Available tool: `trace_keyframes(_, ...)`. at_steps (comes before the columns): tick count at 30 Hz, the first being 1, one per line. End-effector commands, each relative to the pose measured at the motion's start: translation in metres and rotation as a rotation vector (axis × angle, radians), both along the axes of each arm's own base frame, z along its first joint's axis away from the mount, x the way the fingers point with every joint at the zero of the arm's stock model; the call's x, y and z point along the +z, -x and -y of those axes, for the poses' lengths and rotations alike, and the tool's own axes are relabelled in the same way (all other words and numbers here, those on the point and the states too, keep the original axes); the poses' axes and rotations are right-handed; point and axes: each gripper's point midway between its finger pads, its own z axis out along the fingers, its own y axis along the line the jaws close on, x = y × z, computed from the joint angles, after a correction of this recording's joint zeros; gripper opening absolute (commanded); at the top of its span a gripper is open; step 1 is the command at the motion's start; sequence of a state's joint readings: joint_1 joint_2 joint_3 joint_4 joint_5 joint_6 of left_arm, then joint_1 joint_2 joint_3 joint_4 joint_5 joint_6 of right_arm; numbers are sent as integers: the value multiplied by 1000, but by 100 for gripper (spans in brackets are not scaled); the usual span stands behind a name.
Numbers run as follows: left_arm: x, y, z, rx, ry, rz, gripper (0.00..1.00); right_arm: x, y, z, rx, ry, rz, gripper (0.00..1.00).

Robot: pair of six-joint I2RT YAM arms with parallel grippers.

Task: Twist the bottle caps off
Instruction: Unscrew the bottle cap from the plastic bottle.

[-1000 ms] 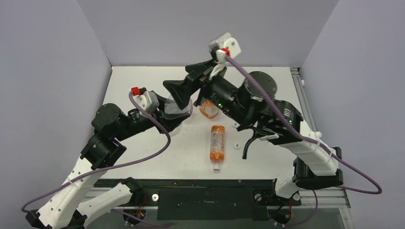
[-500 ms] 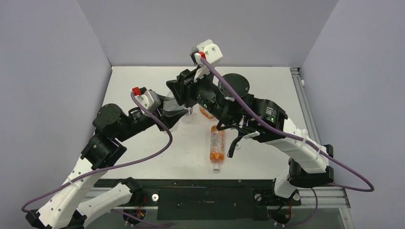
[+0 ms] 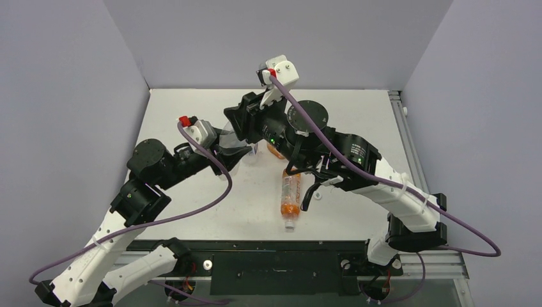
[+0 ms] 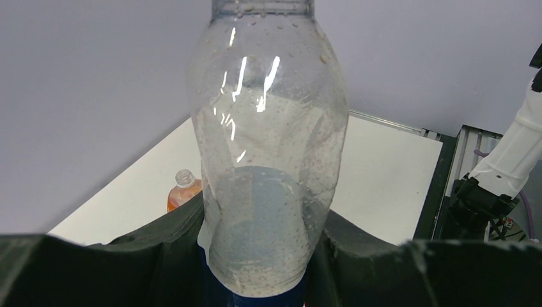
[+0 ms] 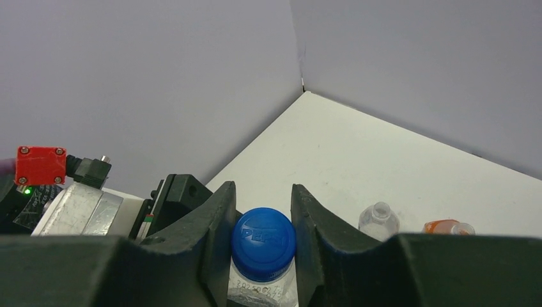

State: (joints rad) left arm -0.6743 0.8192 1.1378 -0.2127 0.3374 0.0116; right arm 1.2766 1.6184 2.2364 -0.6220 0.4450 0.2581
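Cap (image 5: 263, 233), blue, pinched between fingers of right gripper (image 5: 263, 206), seated on clear bottle (image 4: 268, 147). Bottle body clamped low inside left gripper (image 4: 262, 272), neck extending beyond fingertips.

We see a white desk (image 3: 358, 112) closed in by plain lavender-grey walls: back wall (image 3: 275, 38), left wall (image 3: 64, 96), right wall (image 3: 486, 96). A black rail (image 3: 275, 263) runs along its near edge, a metal rail (image 3: 400, 118) along its right edge. The light is even, the shadows soft.

Black-and-white arms (image 3: 409, 198); purple cables (image 3: 228, 182); red connectors (image 3: 184, 121).
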Motion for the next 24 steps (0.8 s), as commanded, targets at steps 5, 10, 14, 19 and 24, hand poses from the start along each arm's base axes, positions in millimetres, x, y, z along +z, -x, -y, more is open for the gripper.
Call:
trace_keyframes(5,29,5,-4,0,87,54,0,38,3,30,11,-122,50,0)
trace_keyframes(10,40,30,4,-123,159,24,0,60,42,18,334,-156,133,0)
trace_keyframes(14,60,91,11,-424,216,-1,0,71,98,19,658,-186,239,0)
trace_keyframes(19,59,128,12,-616,173,-51,0,76,170,35,1081,-267,297,0)
trace_keyframes(24,52,132,11,-633,152,-82,0,79,189,42,1216,-272,306,0)
